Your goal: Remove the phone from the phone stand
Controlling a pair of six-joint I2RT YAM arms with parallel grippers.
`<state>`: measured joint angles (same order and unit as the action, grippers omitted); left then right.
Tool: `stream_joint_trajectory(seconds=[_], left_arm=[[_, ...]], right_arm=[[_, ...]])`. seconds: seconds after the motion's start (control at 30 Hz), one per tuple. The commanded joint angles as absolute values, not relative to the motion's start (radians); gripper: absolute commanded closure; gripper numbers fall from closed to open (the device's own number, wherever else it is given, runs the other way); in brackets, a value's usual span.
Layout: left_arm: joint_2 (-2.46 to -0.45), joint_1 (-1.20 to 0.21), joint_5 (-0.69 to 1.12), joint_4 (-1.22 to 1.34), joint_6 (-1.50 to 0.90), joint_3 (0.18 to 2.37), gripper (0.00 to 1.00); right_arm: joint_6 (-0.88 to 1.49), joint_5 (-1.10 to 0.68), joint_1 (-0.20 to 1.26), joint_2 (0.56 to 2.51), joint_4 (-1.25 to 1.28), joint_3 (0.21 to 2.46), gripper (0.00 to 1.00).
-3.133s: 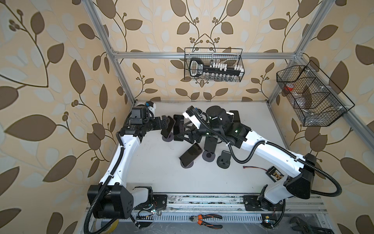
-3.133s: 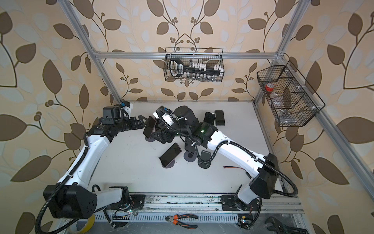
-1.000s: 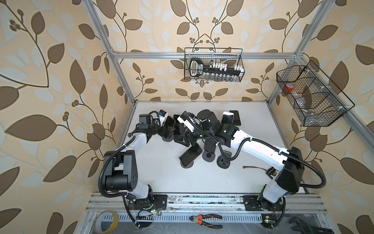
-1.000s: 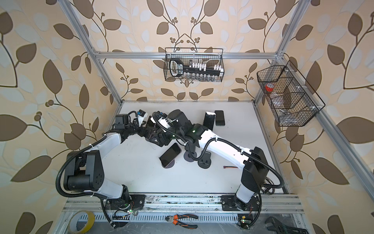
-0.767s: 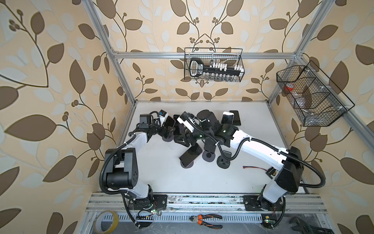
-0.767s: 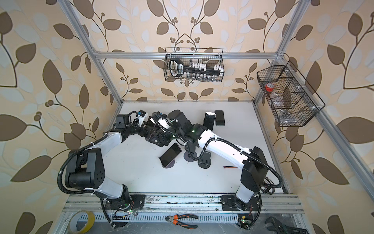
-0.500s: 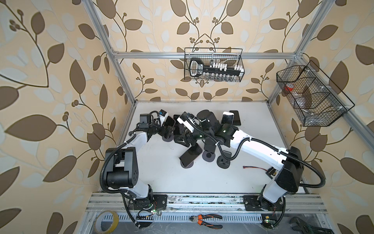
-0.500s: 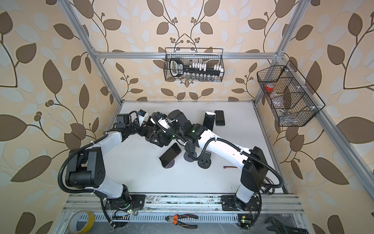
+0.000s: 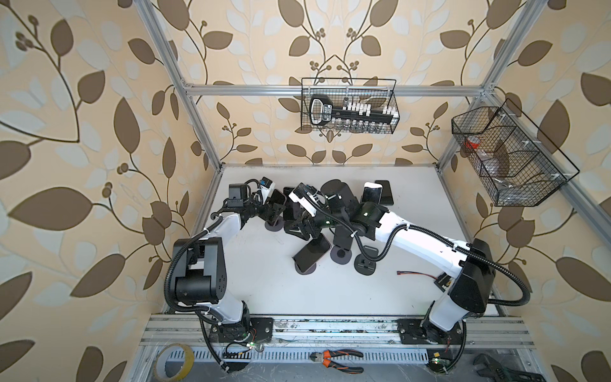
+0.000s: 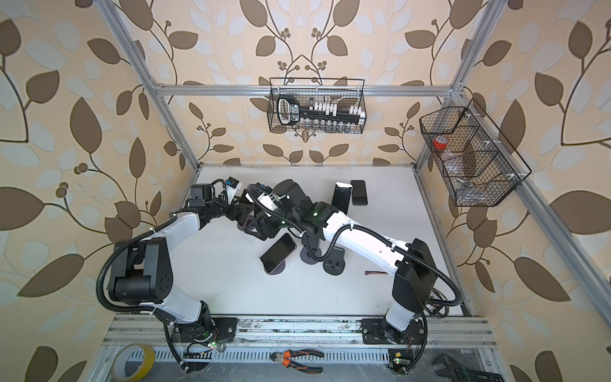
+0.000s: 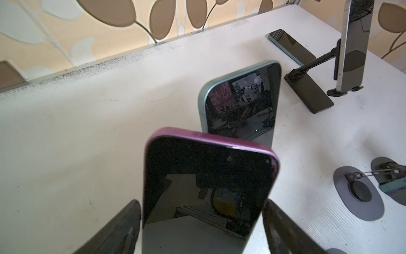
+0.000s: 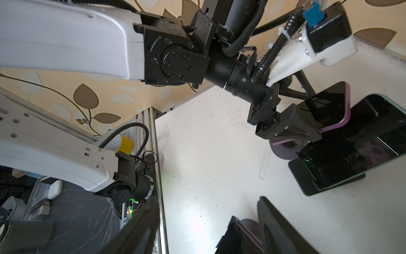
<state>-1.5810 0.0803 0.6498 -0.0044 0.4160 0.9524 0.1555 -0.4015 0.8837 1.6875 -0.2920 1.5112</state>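
The purple phone [image 11: 208,187] stands tilted between the left fingers [image 11: 127,224], with one finger along each long edge in the left wrist view. Whether they press it or only lie alongside cannot be told. The right wrist view adds what that view hides: the round base of the phone stand [image 12: 283,154] sits directly under the phone on the white worktop [image 12: 208,154], and one left finger lies across the phone's side edge. Just behind it a teal phone [image 11: 241,103] leans on a black holder [image 12: 307,182]. The right fingers [image 12: 279,228] stand apart and grip nothing. In both top views the left arm [image 9: 228,225] and right arm [image 9: 406,234] cover most of this cluster.
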Motion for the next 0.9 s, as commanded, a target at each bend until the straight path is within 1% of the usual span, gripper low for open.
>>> stream_joint_trajectory(seconds=[0.0,0.23,0.87], left_arm=[[-1.591,0.090,0.681,0.003,0.418,0.989,0.16],[-1.613,0.090,0.712,0.000,0.413,0.997,0.19],[-1.593,0.089,0.689,-0.017,0.453,0.986,0.26]], right_arm=[[0.138,-0.414,0.889,1.706,-0.304,1.556,0.29],[0.138,-0.423,0.889,1.716,-0.308,1.565,0.28],[0.137,-0.420,0.889,1.724,-0.313,1.570,0.29]])
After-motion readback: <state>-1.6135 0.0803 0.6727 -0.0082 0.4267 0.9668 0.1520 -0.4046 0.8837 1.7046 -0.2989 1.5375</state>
